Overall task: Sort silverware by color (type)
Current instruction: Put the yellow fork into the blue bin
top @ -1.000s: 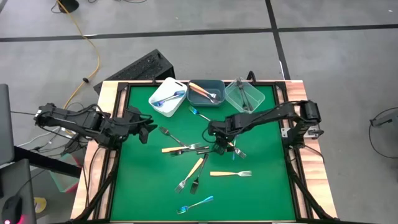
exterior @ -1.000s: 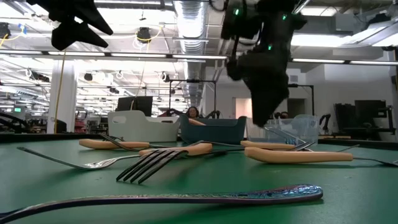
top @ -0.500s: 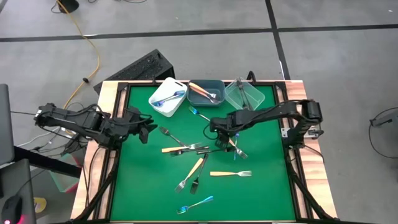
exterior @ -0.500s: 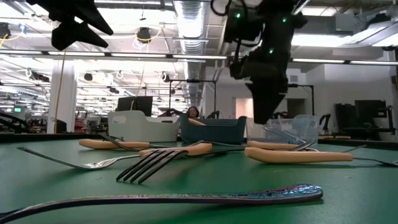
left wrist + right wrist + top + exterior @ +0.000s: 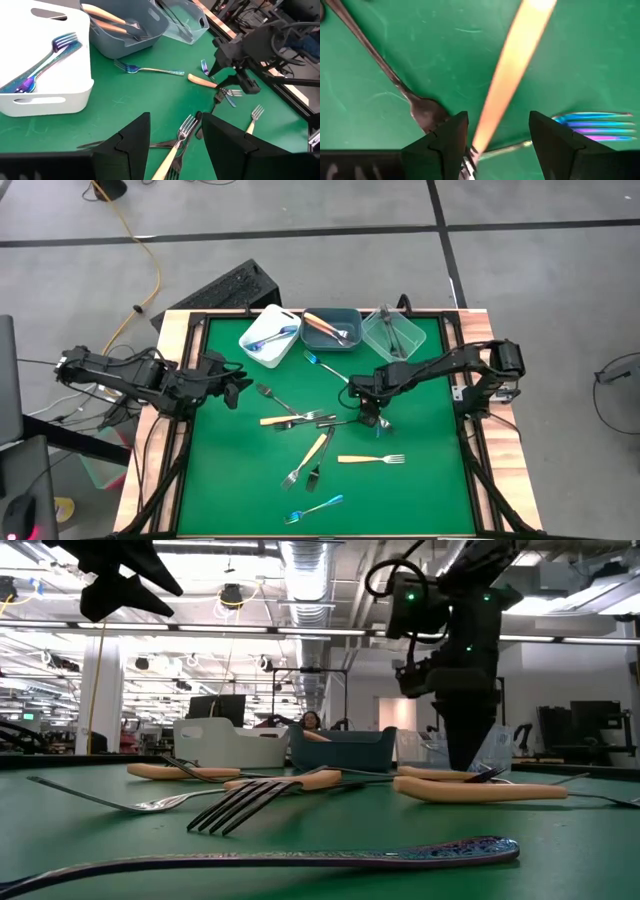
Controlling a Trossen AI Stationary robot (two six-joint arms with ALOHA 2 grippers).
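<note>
Several thin forks lie flat on the green table: orange-handled ones, blue ones and dark ones. My right gripper is open and low over the table's middle. Its fingers stand on either side of an orange fork handle, pointing down. A dark fork and the blue tines of another lie beside that handle. My left gripper waits open, raised over the table's left edge.
Three bins stand along the far edge. The white bin holds blue forks, the grey-blue bin holds orange-handled ones, and the clear bin holds dark ones. The forks cross in a cluster at the middle. Bare green mat lies at the near corners.
My right gripper has moved a little toward the table's right edge and has come down to the table over the orange-handled fork. The forks have stayed where they were.
</note>
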